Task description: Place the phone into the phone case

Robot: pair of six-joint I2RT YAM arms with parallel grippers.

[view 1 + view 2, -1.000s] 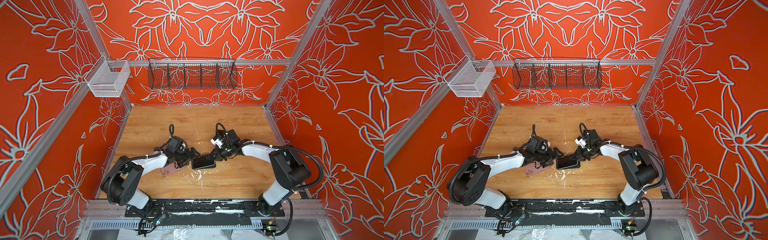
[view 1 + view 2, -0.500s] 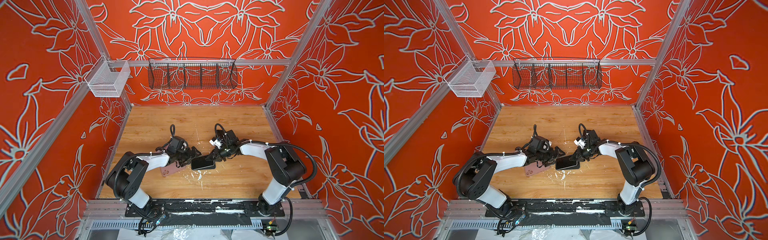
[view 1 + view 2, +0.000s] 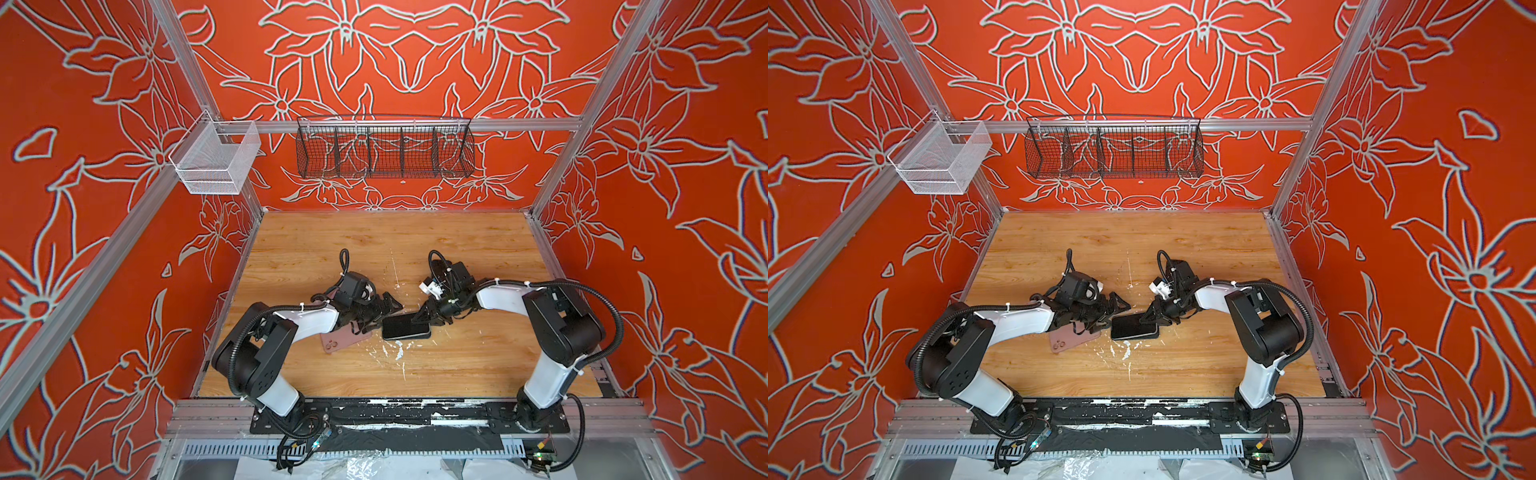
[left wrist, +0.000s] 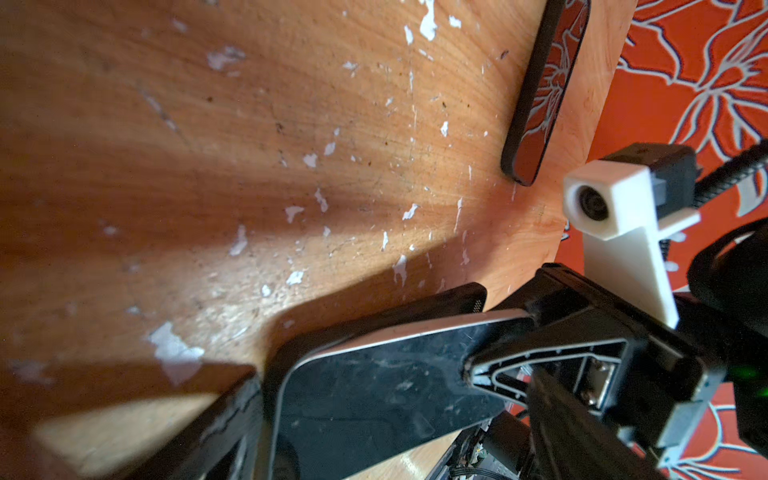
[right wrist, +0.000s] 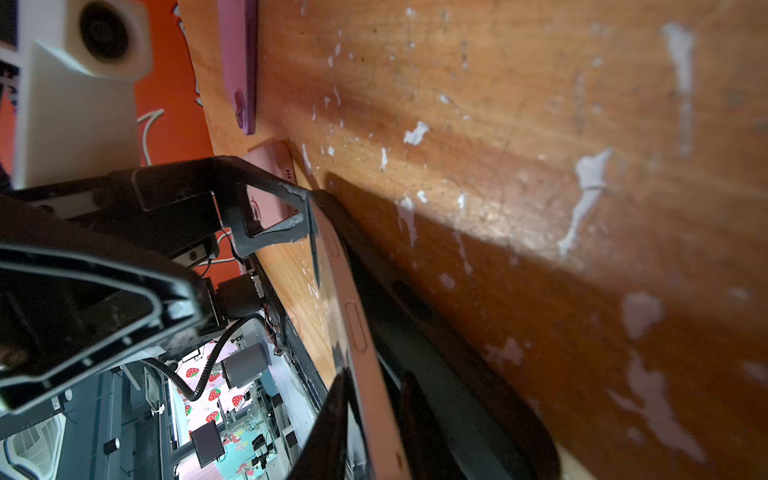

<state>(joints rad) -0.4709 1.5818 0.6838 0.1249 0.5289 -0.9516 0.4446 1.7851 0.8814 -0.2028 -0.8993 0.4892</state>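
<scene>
The phone [image 3: 406, 327], with a black screen and pink sides, lies mid-table in both top views [image 3: 1134, 327]. Its right end is tipped up off the wood, with my right gripper [image 3: 417, 319] shut on that edge. In the right wrist view the phone's pink side [image 5: 365, 353] runs between the jaws. My left gripper [image 3: 386, 316] stands open at the phone's left end, and one of its fingers [image 5: 291, 195] touches that end. A second, pink phone lies back up beside the phone, partly under my left wrist. Its near end [image 5: 272, 166] shows behind that finger.
A purple flat case-like thing [image 5: 239, 62] lies farther toward the left wall. A dark flat slab [image 4: 544, 91] lies just behind my right gripper. A black wire basket [image 3: 384, 149] and a white mesh bin [image 3: 214, 162] hang on the walls. The wooden table [image 3: 374, 249] has chipped white flecks.
My left gripper has slid right, up to the phone's left end, and the left arm's elbow has shifted. The phone and the right gripper have barely moved.
</scene>
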